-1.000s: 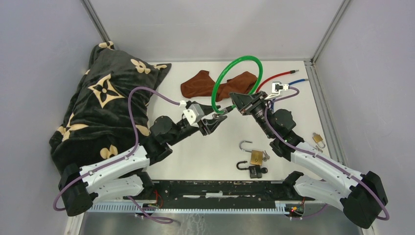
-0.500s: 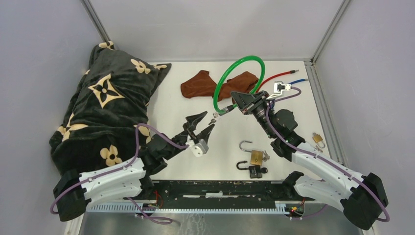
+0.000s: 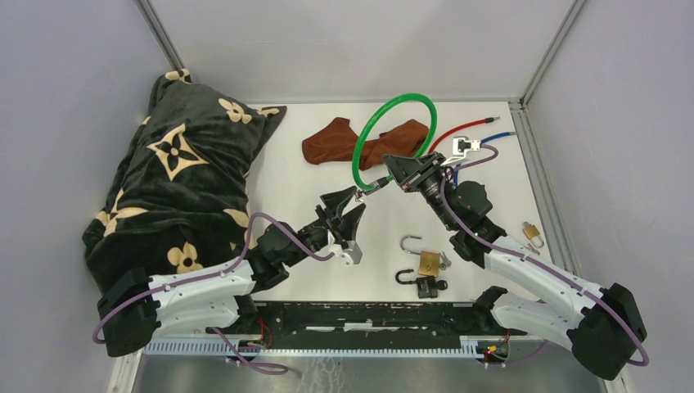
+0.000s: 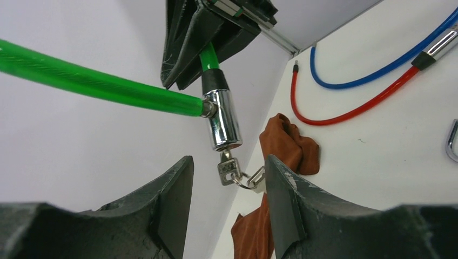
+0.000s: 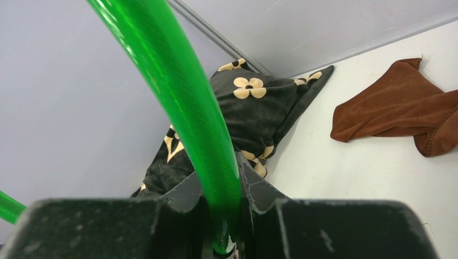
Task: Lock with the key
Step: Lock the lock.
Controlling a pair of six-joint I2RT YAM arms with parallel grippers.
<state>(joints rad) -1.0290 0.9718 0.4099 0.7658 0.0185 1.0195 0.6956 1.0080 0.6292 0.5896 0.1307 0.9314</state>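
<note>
Grey walls close in a white bench. Over it the left gripper stands released, its jaws spread on either side of a small key without touching it. That key sits in the chrome barrel of a green cable lock, with a split ring dangling from it. The right gripper is clenched on the green cable just beside the barrel, holding the loop raised. Beyond lie a brown cloth and red and blue cables. A brass padlock and a black padlock lie nearer the arms' bases, and a black floral blanket is heaped at the left.

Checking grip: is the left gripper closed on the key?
No, the left gripper is open, its fingers apart either side of the key.
</note>
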